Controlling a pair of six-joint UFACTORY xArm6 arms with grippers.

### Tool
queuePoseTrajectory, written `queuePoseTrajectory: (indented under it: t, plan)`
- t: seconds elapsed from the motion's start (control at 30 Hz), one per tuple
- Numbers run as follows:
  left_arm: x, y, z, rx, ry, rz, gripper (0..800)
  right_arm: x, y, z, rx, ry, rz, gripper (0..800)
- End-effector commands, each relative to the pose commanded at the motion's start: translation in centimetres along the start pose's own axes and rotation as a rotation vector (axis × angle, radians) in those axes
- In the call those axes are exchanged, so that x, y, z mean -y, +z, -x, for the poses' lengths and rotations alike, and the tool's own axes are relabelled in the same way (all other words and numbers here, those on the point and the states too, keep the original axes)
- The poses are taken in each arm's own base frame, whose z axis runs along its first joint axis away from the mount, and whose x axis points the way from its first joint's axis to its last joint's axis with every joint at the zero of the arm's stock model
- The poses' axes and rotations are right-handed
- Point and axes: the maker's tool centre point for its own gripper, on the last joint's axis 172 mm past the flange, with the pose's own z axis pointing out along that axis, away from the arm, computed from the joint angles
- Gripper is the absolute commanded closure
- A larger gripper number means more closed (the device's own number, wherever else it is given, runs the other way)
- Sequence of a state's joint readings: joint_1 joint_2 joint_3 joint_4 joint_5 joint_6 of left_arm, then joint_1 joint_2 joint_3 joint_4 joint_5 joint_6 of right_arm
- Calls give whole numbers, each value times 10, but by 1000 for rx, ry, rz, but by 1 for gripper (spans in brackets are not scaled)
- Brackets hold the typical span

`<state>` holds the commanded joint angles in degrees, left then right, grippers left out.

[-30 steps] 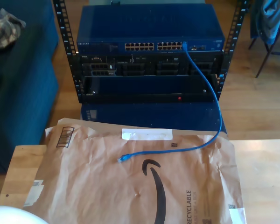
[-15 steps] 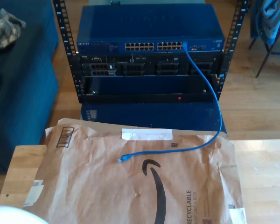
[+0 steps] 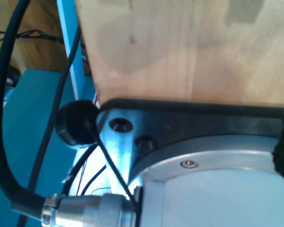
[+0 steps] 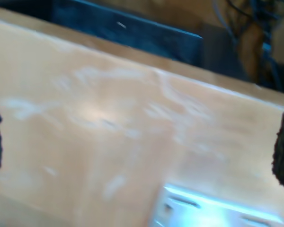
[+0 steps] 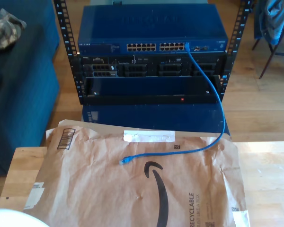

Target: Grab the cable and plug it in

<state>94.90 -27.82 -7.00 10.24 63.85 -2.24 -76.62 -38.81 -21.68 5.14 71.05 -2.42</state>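
A pale wooden tabletop (image 5: 270,170) carries a big brown paper mailer (image 5: 132,189), with a rack of blue network gear behind it. The cable (image 5: 213,142) is bright blue: one end sits in a port of the network switch (image 5: 151,35) on the rack, then it drops down the rack front and curves onto the mailer, its free plug (image 5: 124,161) lying loose near the mailer's middle. My second gripper (image 4: 142,142) hangs over bare wood, dark jaws spread wide with nothing between them. My first gripper's jaws I cannot tell; its camera looks at a metal arm base (image 3: 203,189) and black robot cables (image 3: 9,179).
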Motion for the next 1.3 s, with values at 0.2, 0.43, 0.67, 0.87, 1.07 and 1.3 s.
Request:
queuePoseTrajectory:
  t: [0.2, 0.43, 0.67, 0.87, 1.07, 1.3]
  plan:
    - [0, 0, 0, 0, 0, 0, 0, -11, 55, 33, 82, 36, -3, 7]
    - [0, 0, 0, 0, 0, 0, 0, -22, 94, 37, 48, 46, 17, 7]
    - [0, 0, 0, 0, 0, 0, 0, -39, 123, 37, -13, 64, 46, 4]
    - [0, 0, 0, 0, 0, 0, 0, -41, 124, 37, -15, 76, 45, 2]
    - [0, 0, 0, 0, 0, 0, 0, -41, 124, 37, -15, 75, 46, 2]
    - [0, 0, 0, 0, 0, 0, 0, -41, 124, 37, -15, 77, 46, 2]
